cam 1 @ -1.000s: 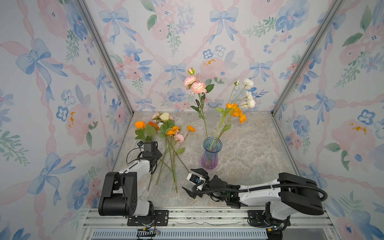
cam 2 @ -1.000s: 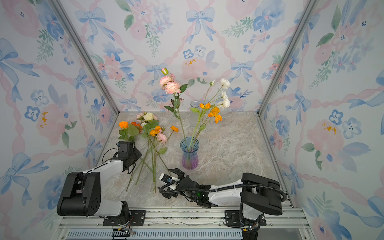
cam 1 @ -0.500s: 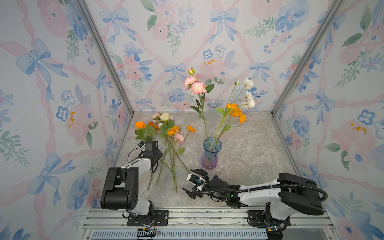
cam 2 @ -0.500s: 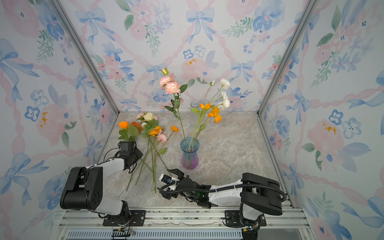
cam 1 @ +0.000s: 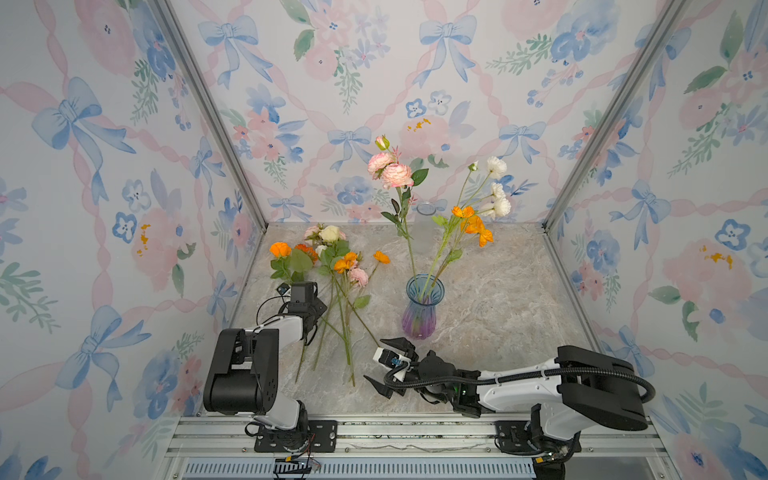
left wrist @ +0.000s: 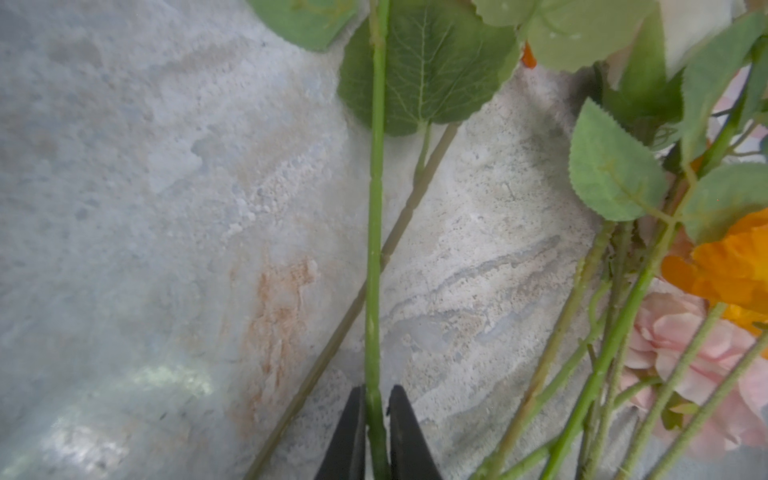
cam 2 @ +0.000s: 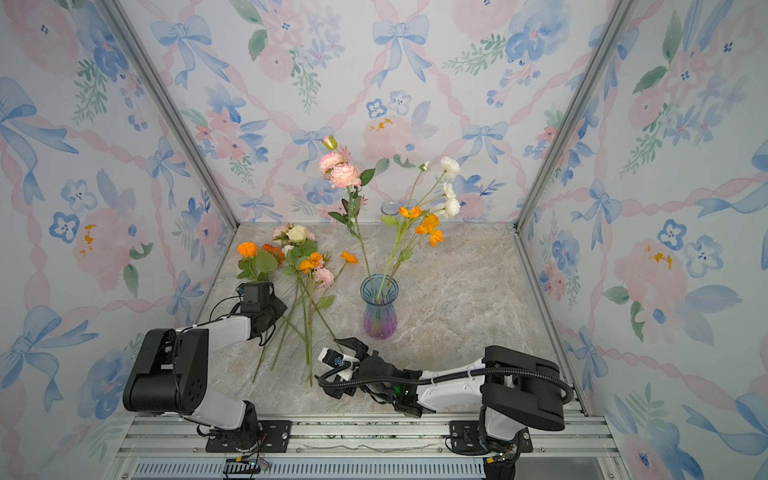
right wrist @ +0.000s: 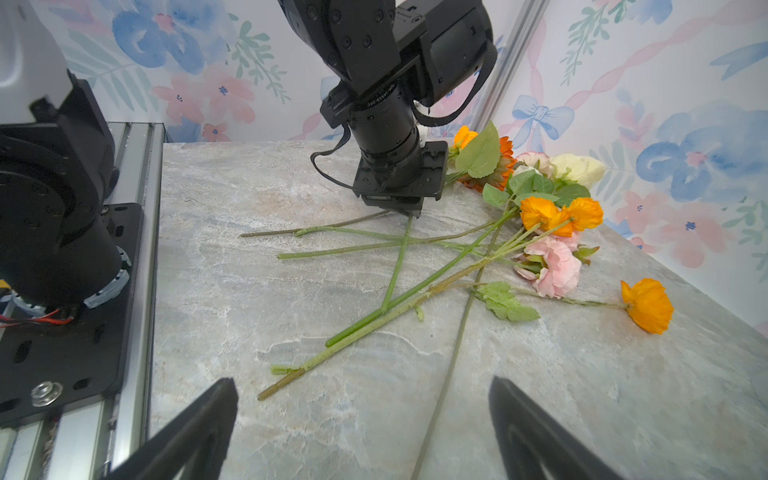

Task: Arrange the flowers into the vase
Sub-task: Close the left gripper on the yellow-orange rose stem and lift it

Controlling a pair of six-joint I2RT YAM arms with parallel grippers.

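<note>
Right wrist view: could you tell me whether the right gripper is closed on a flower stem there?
No, the right gripper stands wide open over the table, gripping nothing; a thin stem merely lies between its fingers.

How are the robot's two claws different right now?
The left gripper is pinched shut on one green stem; the right gripper gapes wide and holds nothing. The left gripper points down into the flowers lying on the table; the right gripper lies level, near the vase, facing those stems' cut ends. Both have black fingers.
</note>
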